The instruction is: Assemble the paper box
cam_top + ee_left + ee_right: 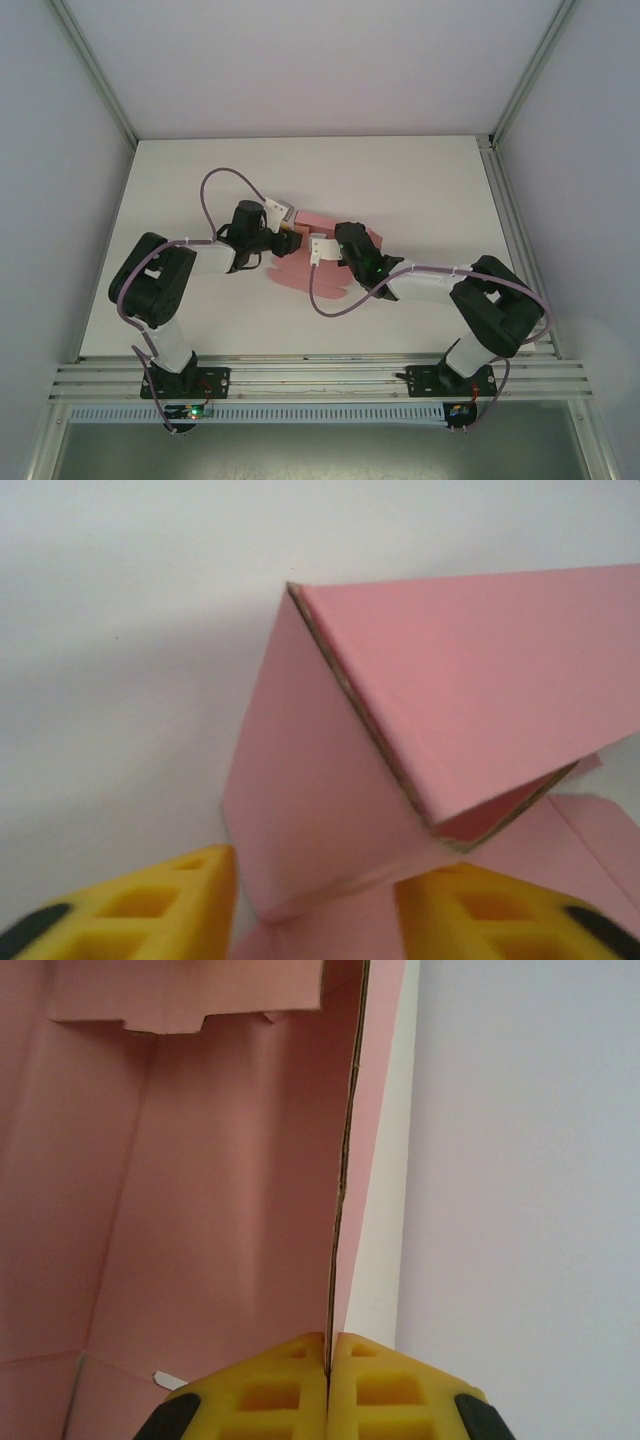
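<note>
The pink paper box [292,272] lies partly folded in the middle of the white table, between both grippers. In the left wrist view a folded pink panel [480,680] stands up as a ridge over the flat card. My left gripper [320,920] is open, with its yellow fingers [150,910] wide apart on either side of the folded corner. In the right wrist view my right gripper [328,1360] is shut on the thin edge of an upright pink wall [220,1180], and a tabbed flap shows at the top. From above, the left gripper [285,240] and right gripper [322,248] nearly meet over the card.
The white table [400,180] is bounded by grey walls and corner posts [500,140]. An aluminium rail [320,375] runs along the near edge by the arm bases. Purple cables [225,178] loop above the arms.
</note>
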